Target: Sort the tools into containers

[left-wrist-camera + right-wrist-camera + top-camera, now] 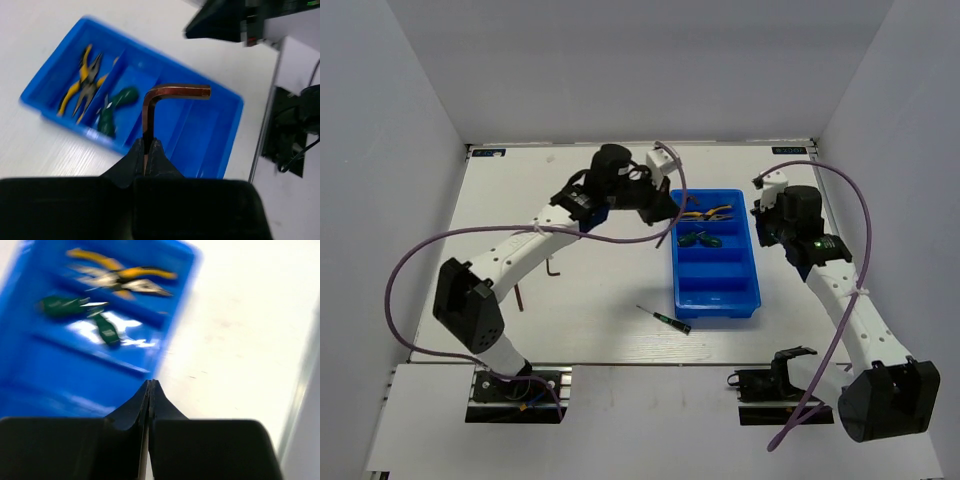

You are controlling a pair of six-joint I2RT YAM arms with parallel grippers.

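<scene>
The blue tray [716,292] has four compartments. Two yellow-handled pliers [706,213] lie in the far one, and two green-handled screwdrivers [700,239] in the second. My left gripper [670,210] hovers at the tray's left edge, shut on a brown L-shaped hex key [165,95] that hangs over the tray [210,130]. My right gripper [150,382] is shut and empty above the tray's right rim [165,340]; it also shows in the top view [761,213]. A thin dark screwdriver [663,317] lies on the table. Two more hex keys [553,268] [520,297] lie to the left.
The two near compartments of the tray hold nothing. White walls enclose the table on three sides. Purple cables loop over both arms. A black mount [775,378] sits at the near right edge.
</scene>
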